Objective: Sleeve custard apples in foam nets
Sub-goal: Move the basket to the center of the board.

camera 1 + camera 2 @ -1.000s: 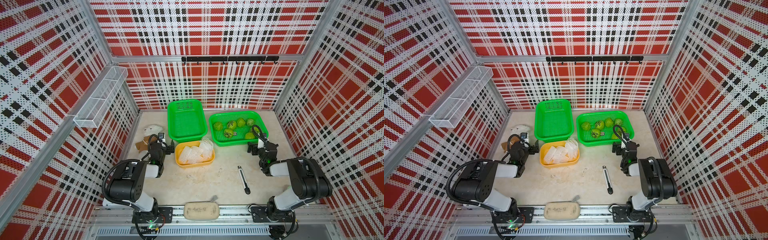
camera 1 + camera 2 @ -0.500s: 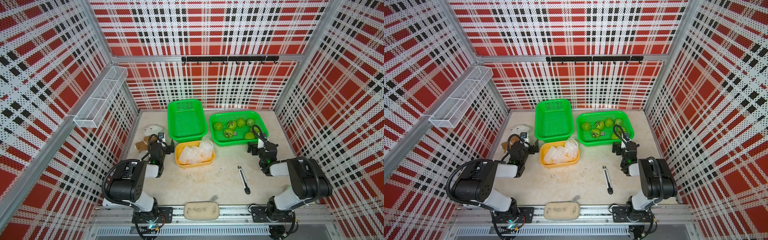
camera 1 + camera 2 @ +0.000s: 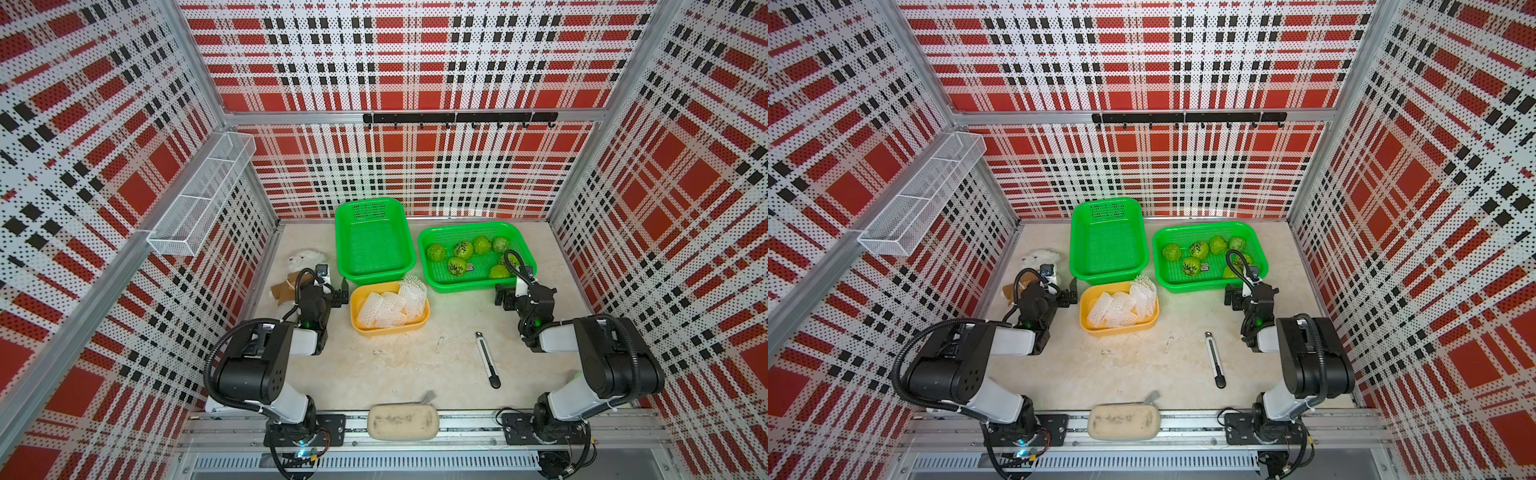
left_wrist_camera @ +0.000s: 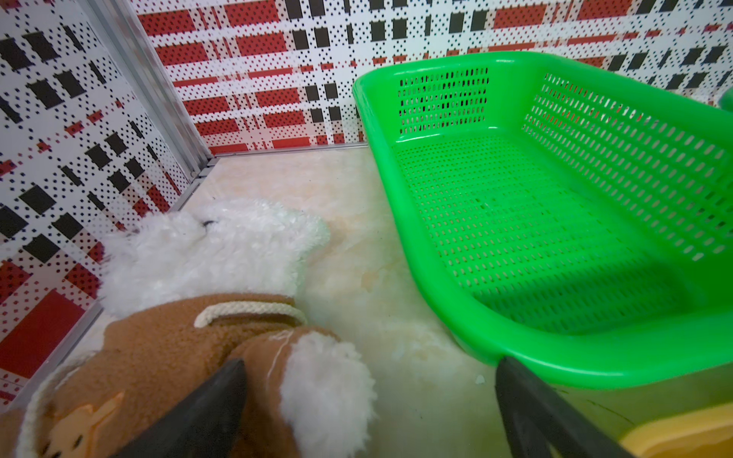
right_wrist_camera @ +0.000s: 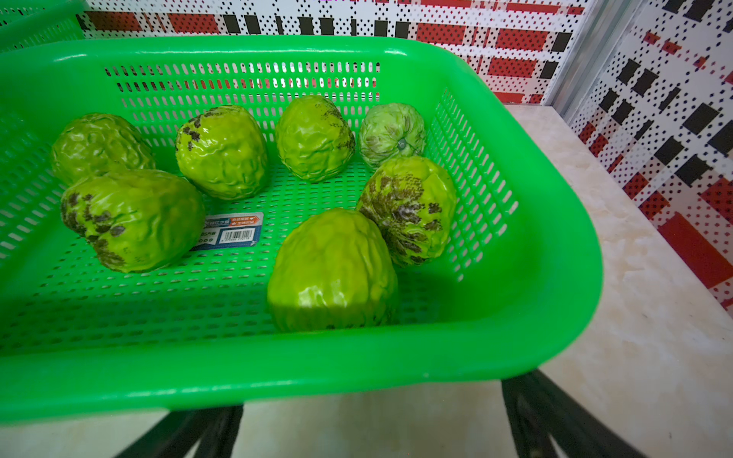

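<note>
We find seven custard apples [image 5: 333, 269] lying loose in the shallow green basket [image 5: 277, 372] at the far right of the tabletop [image 3: 399, 365]. None of them wears a net. Two of them touch near the basket's right wall, and a small printed label [image 5: 232, 232] lies flat on the slotted floor among them. The right gripper [image 5: 369, 404] sits low, just in front of that basket's near rim. Its jaws are spread wide and grasp nothing.

The foam nets [image 3: 390, 305] are heaped in the yellow tray [image 3: 388, 330], with one leaning up over its far edge. Just behind the tray stands the deep green basket [image 4: 595, 357], where we see only its own perforated floor and walls.

The left gripper [image 4: 369, 368] rests between the tray and the plush bear [image 4: 206, 246]. Its jaws are likewise released, with nothing between them.
</note>
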Robot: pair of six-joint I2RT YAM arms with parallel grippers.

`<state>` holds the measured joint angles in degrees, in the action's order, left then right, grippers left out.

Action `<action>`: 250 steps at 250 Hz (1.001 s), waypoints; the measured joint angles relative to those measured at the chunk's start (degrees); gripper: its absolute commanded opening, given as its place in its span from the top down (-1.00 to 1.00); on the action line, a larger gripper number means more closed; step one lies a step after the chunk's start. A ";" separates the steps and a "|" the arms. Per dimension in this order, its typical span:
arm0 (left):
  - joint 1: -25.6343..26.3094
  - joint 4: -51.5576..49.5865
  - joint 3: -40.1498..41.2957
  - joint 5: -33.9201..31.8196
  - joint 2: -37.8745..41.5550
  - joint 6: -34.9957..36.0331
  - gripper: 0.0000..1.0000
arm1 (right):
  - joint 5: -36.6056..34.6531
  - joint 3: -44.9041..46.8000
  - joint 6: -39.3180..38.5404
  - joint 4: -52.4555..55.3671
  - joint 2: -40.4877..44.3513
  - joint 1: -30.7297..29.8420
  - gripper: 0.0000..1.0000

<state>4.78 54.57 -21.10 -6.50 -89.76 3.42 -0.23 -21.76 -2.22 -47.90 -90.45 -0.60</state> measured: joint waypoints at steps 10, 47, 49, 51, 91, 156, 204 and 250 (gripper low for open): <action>0.02 1.33 0.74 -0.20 0.00 -0.09 -0.98 | 0.00 0.00 0.00 0.00 0.00 0.00 -1.00; 0.17 4.11 3.19 -2.19 0.17 -0.15 -0.99 | -0.02 0.00 0.00 -0.02 0.00 -0.02 -1.00; 0.20 4.11 3.21 -2.25 0.20 -0.15 -0.99 | -0.02 0.00 0.00 -0.02 0.00 -0.02 -1.00; 0.24 4.13 3.26 -2.43 0.24 -0.13 -0.99 | -0.02 0.00 -0.02 -0.02 0.00 -0.02 -1.00; 1.64 4.20 3.32 -6.27 2.21 0.00 -0.99 | -0.55 0.00 -0.17 -0.09 -0.02 -0.42 -1.00; 7.43 4.00 3.32 -16.22 5.42 3.17 -0.99 | -0.50 0.00 -0.20 -0.09 -0.02 -0.44 -1.00; 10.45 1.53 3.19 -23.41 11.02 4.87 -0.99 | -0.50 -0.02 -0.20 -0.09 -0.02 -0.44 -1.00; 16.72 -4.92 0.66 -34.56 15.72 7.65 -0.99 | -0.72 -0.13 -0.24 0.17 -0.02 -0.52 -1.00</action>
<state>21.50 49.65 -20.45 -41.06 -74.04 11.07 -0.95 -21.89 -2.46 -47.72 -90.48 -1.13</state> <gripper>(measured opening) 0.994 0.998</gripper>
